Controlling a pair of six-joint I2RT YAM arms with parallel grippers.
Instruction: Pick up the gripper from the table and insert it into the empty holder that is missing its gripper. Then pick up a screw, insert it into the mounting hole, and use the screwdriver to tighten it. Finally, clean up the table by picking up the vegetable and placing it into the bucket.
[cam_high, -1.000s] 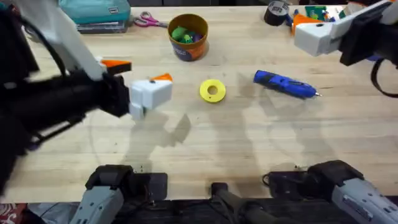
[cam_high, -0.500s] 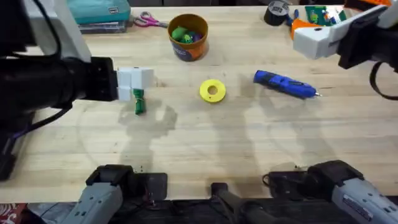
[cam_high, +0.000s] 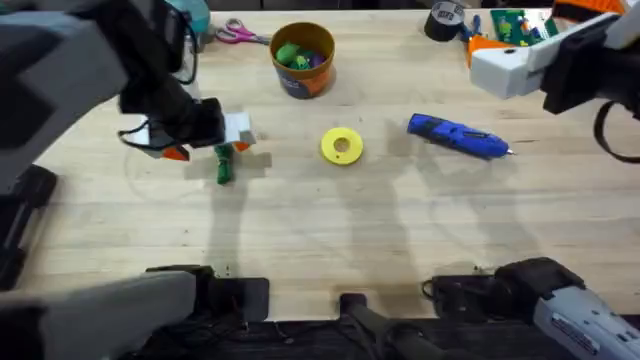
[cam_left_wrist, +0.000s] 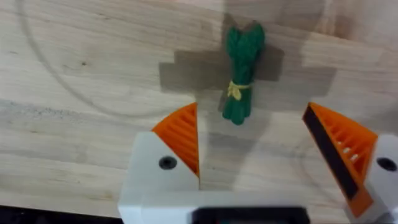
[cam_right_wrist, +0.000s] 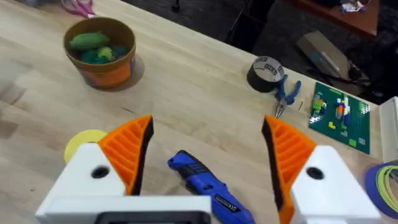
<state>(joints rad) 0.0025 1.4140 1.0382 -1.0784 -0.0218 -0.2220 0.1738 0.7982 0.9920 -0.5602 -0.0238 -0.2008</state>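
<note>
The vegetable (cam_high: 223, 166), a small green bundle tied with a yellow band, lies on the table left of centre. My left gripper (cam_high: 208, 150) hangs just above it, open. In the left wrist view the vegetable (cam_left_wrist: 242, 81) lies just beyond the gap between the orange-padded fingers (cam_left_wrist: 181, 134). The bucket (cam_high: 302, 58) stands at the back with green pieces inside. To the right lies the blue screwdriver (cam_high: 458, 136). My right gripper (cam_high: 495, 50) stays raised at the far right, open and empty, looking down on the screwdriver (cam_right_wrist: 205, 183) and bucket (cam_right_wrist: 102, 53). The loose gripper, the empty holder and the screw are out of view.
A flat yellow ring disc (cam_high: 342, 145) lies between the vegetable and the screwdriver. Scissors (cam_high: 236, 33) and a teal box (cam_high: 150, 20) sit at the back left. At the back right are a black tape roll (cam_right_wrist: 266, 71), pliers (cam_right_wrist: 283, 93) and a green board (cam_right_wrist: 339, 115).
My left arm has risen close under the camera and its gripper has turned downward over the vegetable, which was hidden one second ago. The right arm has stayed still.
</note>
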